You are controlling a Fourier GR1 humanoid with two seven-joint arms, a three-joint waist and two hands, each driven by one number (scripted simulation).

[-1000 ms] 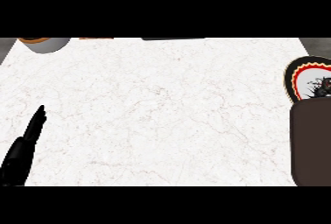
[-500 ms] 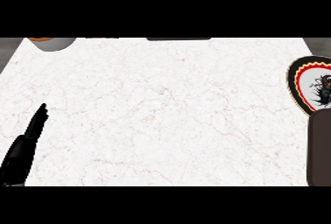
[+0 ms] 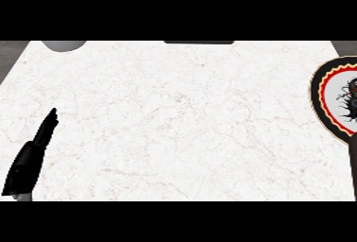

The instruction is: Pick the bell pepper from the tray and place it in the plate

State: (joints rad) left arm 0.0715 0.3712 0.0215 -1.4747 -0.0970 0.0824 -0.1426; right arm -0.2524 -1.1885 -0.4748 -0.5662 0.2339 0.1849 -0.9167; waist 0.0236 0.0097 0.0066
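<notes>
Left hand (image 3: 31,158) rests straight-fingered, apparently holding nothing, well apart from plate (image 3: 322,101).

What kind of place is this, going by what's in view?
Probably a kitchen counter: a white marble-look countertop, a decorated plate at its right edge, and a grey rounded vessel at the far left corner. The left hand rests open at lower left.
</notes>
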